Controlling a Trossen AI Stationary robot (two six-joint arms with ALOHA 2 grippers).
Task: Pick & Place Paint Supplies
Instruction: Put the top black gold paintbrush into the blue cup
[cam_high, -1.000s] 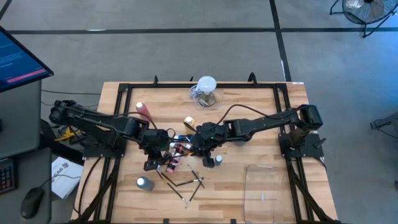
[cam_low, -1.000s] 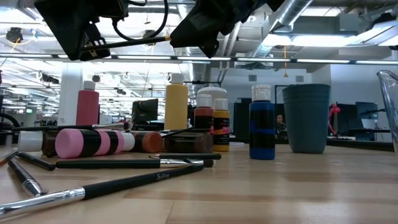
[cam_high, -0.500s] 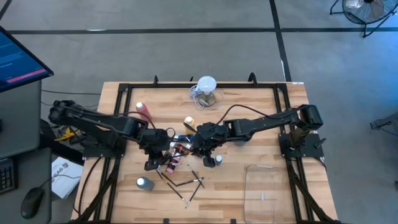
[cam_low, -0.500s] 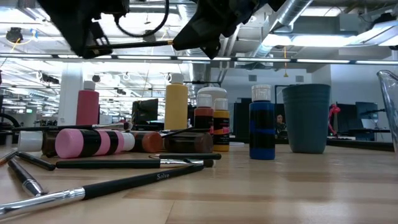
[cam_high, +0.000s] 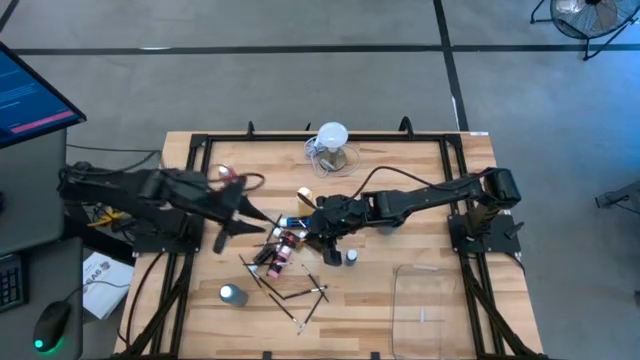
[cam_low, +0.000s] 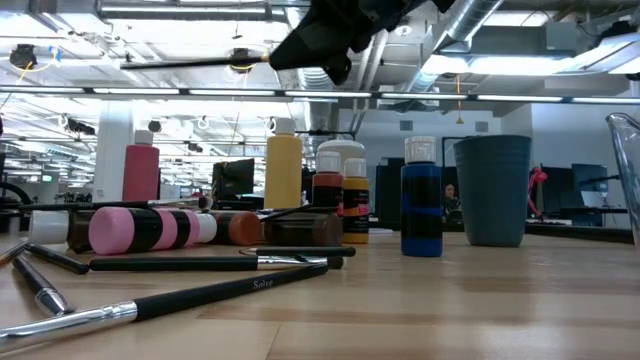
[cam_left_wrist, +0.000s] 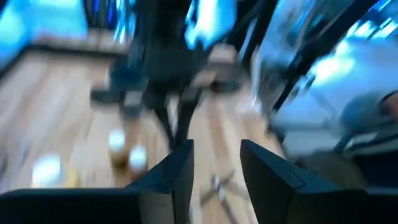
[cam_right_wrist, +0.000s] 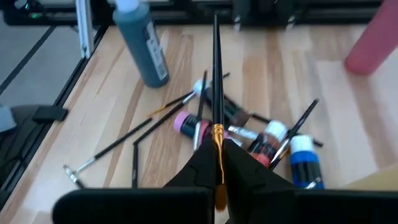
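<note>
Claws first: your right claw (cam_right_wrist: 217, 163) is clenched on a thin dark paintbrush (cam_right_wrist: 216, 74), pinching it just above the gold ferrule so the handle runs straight out ahead of the fingers. In the high view that claw (cam_high: 322, 232) sits over the middle of the worktop (cam_high: 421, 166), right above the heap of supplies.

Your left claw (cam_left_wrist: 214, 163) stands partly open with a clear gap between its two fingers (cam_left_wrist: 177, 171), and nothing sits between them. In the high view it (cam_high: 232, 215) hangs at about 9 o'clock from the heap, apart from the bottles; the picture from its wrist is blurred, so you cannot read much past the fingers.

The heap (cam_high: 282, 250) lies at the worktop's centre: small white-capped bottles on their sides, a pink one (cam_low: 135, 228) among them, and loose brushes (cam_high: 295, 293) fanned out toward 6 o'clock. A blue bottle (cam_low: 421, 205) stands upright, with a small yellow one (cam_low: 354, 205) and a tall yellow squeeze bottle (cam_low: 283, 170) near it. The pink-red squeeze bottle (cam_high: 231, 177) is toward 10 o'clock, and a grey-green bottle (cam_high: 232, 294) stands alone toward 7 o'clock. A small lamp with a white round top (cam_high: 332, 140) sits at 12 o'clock, and a clear bin (cam_high: 432, 300) at 4 o'clock.
</note>
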